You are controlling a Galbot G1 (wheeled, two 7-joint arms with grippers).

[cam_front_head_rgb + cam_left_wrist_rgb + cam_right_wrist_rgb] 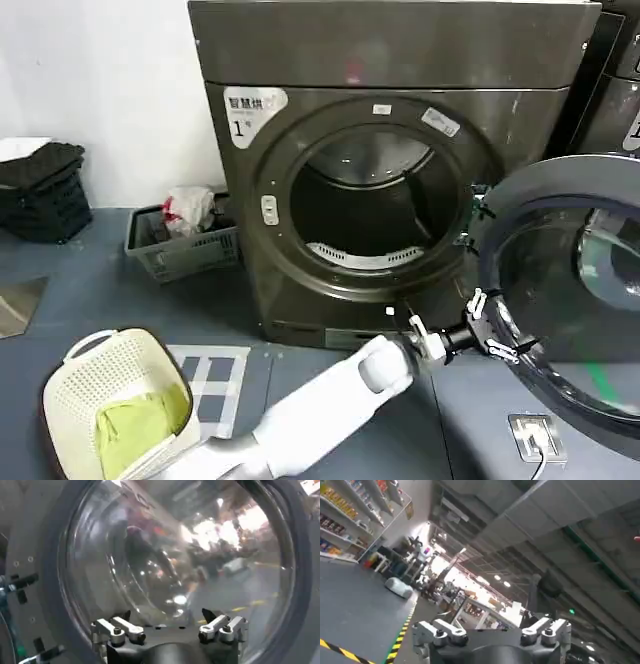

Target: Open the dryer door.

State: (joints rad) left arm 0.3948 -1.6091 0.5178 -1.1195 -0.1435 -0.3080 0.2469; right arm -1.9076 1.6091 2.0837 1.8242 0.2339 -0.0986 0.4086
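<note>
- We find the dryer door (570, 290) swung wide right of the drum opening (365, 210).
- Our left gripper (492, 330) sits at the door's rim, jaws open.
- We judge the door rigid, hinged and slippery; hold its rim.

We see even, soft indoor light on the dark grey dryer front (400, 100); ceiling lamps glare across the round door's domed tinted glass (200, 555), blurring its reflections.

A grey basket (183, 245) with a red and white bag sits at the middle left. A cream basket (110, 395) holding green cloth (140, 428) is at the lower left. Black folded things (40, 185) are stacked at the far left.
</note>
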